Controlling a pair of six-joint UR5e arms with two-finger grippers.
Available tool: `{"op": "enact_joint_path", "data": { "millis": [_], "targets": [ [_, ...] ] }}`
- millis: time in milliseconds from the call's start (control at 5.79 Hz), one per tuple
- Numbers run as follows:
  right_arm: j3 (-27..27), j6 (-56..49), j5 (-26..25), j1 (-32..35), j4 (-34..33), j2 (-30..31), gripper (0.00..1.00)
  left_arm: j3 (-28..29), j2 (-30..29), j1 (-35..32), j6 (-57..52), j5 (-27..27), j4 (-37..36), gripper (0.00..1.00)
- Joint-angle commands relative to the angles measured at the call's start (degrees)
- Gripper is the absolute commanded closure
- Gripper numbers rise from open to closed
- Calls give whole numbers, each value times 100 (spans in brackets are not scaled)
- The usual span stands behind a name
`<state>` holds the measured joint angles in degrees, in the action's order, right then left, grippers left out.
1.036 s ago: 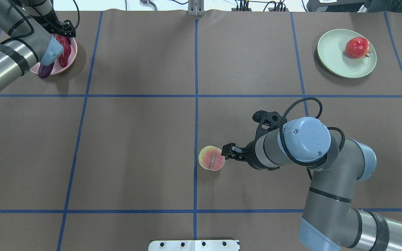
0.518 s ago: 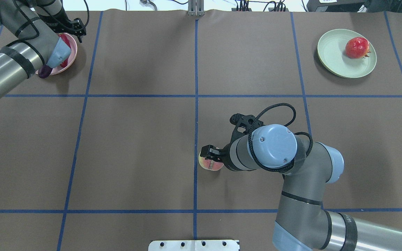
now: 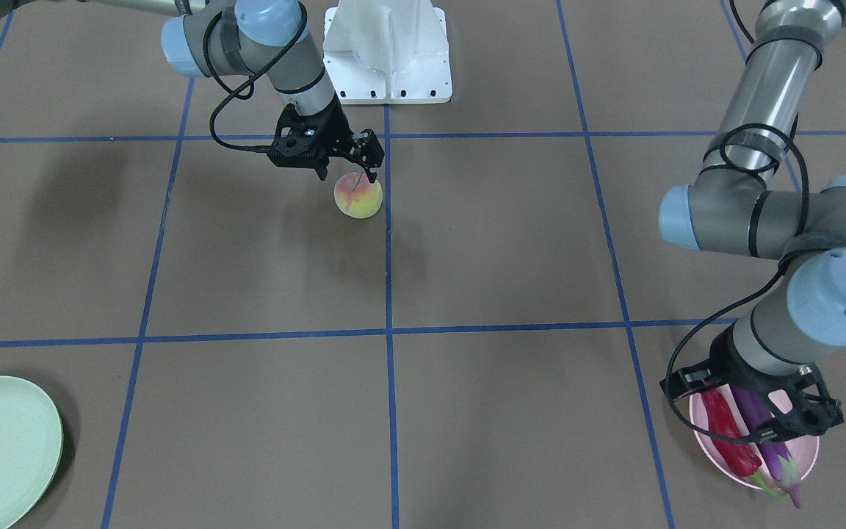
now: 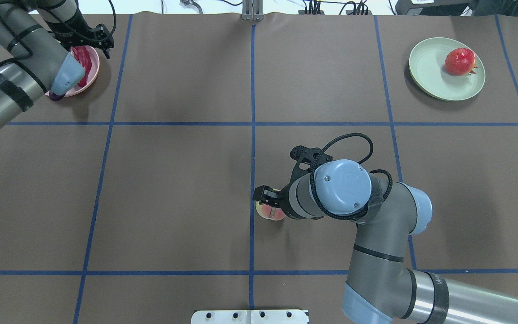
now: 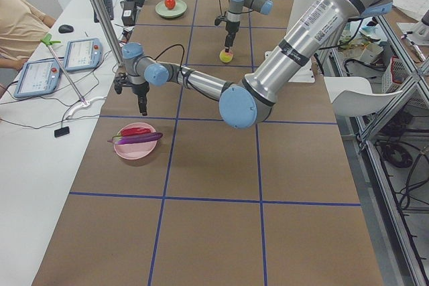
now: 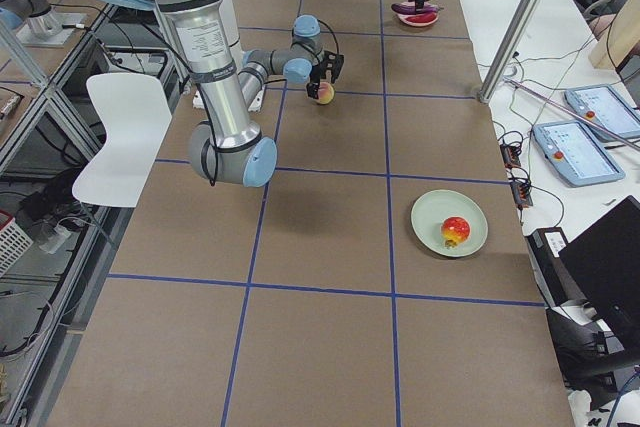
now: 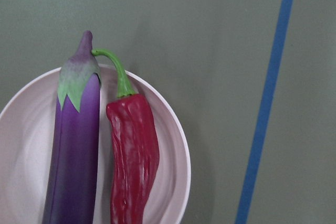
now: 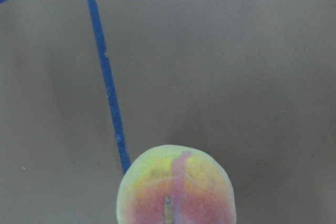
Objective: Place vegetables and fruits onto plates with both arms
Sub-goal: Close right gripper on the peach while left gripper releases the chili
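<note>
The yellow-green peach [image 3: 358, 197] sits on the table near the centre line; it also shows under the arm in the overhead view [image 4: 270, 212] and in the right wrist view [image 8: 176, 187]. My right gripper [image 3: 346, 175] is open and hangs just over the peach, one finger to each side of its top. The purple eggplant [image 3: 768, 441] and the red chili pepper [image 3: 728, 437] lie side by side on the pink plate [image 3: 805, 450]. My left gripper [image 3: 753, 411] is open and empty above them. The red-orange fruit [image 4: 460, 61] lies on the mint green plate [image 4: 430, 72].
The white base block [image 3: 386, 51] stands at the robot's edge of the table. Blue tape lines [image 4: 252, 135] divide the brown table into squares. Tablets [image 5: 80, 55] and cables lie on the side bench beyond the plates.
My right arm has swung left, bringing its open gripper from beside the peach to over it. My left arm has drawn a little away over the pink plate, still open.
</note>
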<state>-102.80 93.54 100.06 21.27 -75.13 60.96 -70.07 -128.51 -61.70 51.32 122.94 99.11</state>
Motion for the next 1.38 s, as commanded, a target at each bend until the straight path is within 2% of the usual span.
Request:
{"op": "enact_joint_path", "data": {
  "millis": [0,345,518,691,863,1036,1209],
  "targets": [
    [347,23,-92,0,7,-215,0,-847,230,1,106,63,-599,0],
    [524,15,-171,0,33,-225,0,-1009,230,9,219,54,-779,0],
    [533,15,-198,0,42,-242,0,-1366,299,1,220,133,-1023,0],
    [542,15,-198,0,42,-251,0,-2239,770,1,186,316,-1382,0],
    [542,23,-215,0,42,-269,7,-2970,1358,1,159,431,-1403,0],
    [542,285,-207,0,51,-312,99,-3186,1511,9,168,493,-1403,0],
    [542,357,-207,8,321,-313,100,-3189,1513,9,168,494,-1403,0]
  ]
}}
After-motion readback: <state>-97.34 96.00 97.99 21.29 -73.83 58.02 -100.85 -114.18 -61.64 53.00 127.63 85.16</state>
